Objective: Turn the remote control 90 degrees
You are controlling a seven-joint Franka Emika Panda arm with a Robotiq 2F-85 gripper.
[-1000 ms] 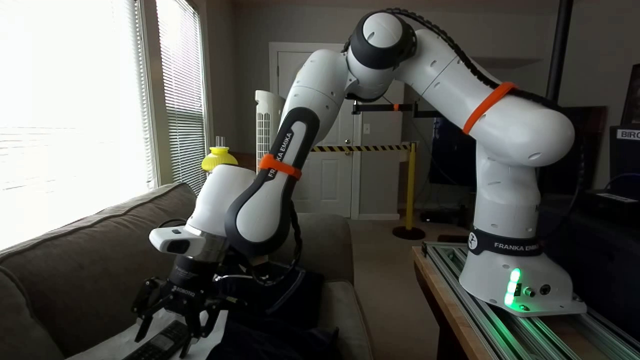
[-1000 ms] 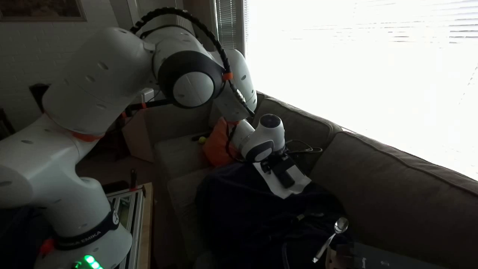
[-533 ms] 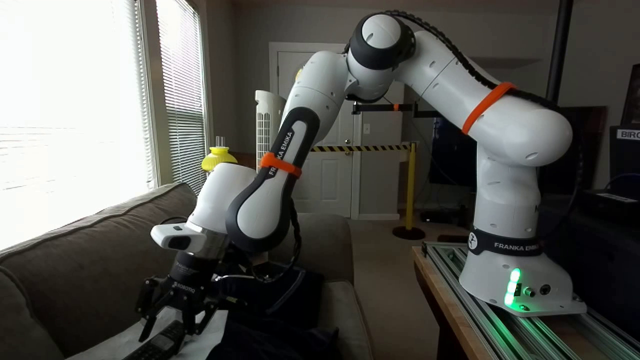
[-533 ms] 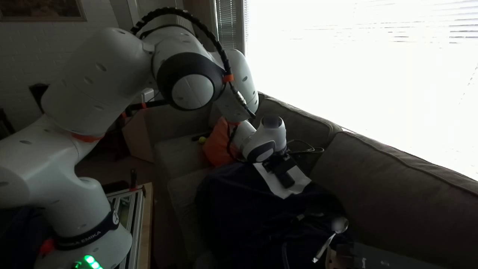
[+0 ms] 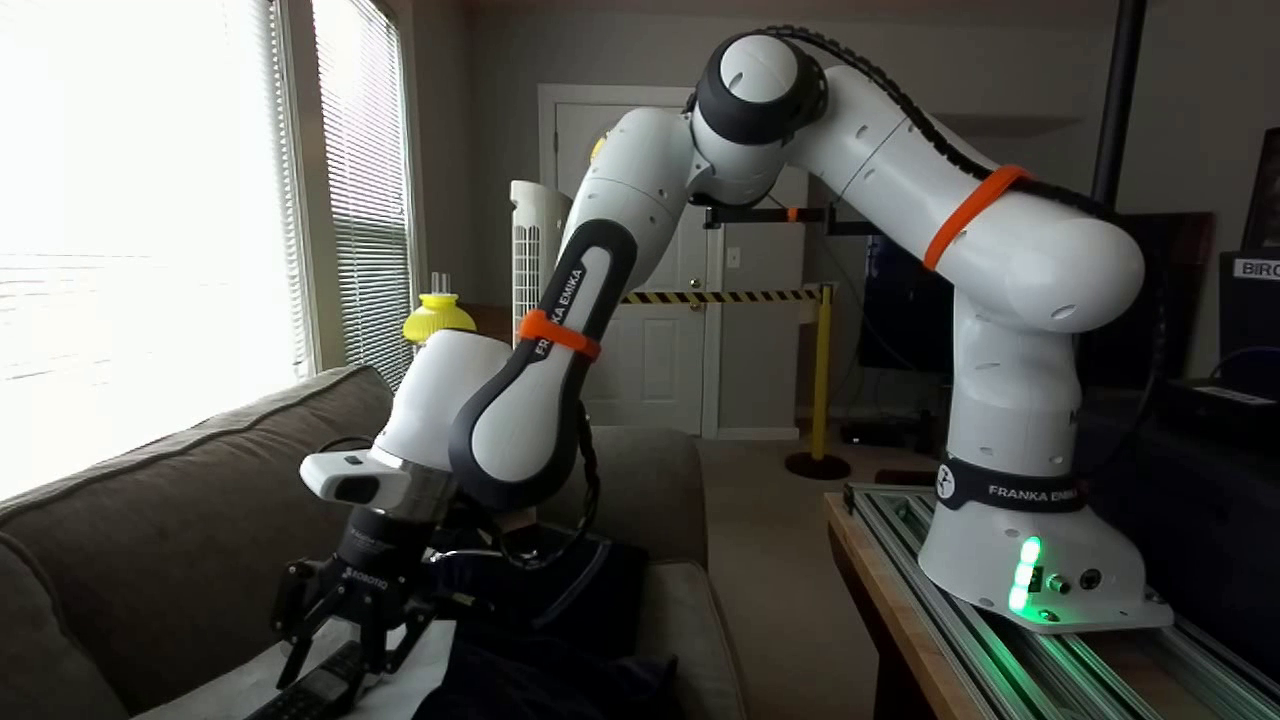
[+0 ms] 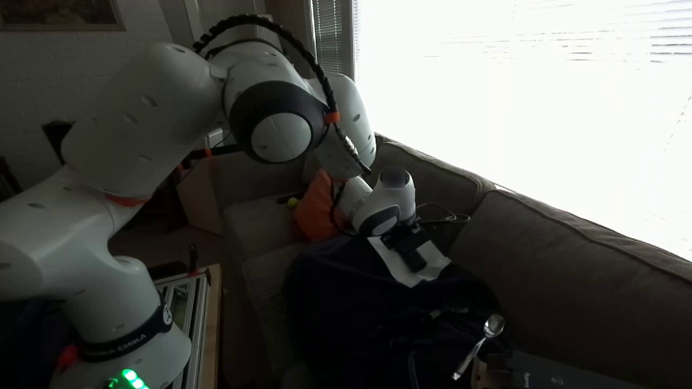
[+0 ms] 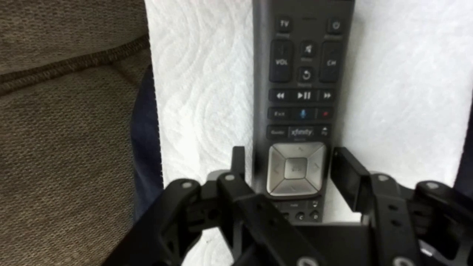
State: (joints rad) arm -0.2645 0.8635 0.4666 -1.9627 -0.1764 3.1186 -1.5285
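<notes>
The remote control is a slim dark bar, buttons upward, on a white paper sheet. In the wrist view its length runs up and down the picture, with the bottom end hidden behind my gripper. My fingers stand on either side of it, level with the silver pad. A thin white strip shows between the left finger and the remote. The right finger is very near the other edge; contact there is unclear. In an exterior view the remote lies under the gripper, partly cut off by the frame.
Couch cushions rise beside the sheet. A dark cloth heap borders it, with a spoon on top. An orange pillow lies behind the arm, and a cable loops near the gripper.
My fingers have drawn in toward the remote's sides over the last second. The arm has shifted only slightly, and the remote has not visibly moved.
</notes>
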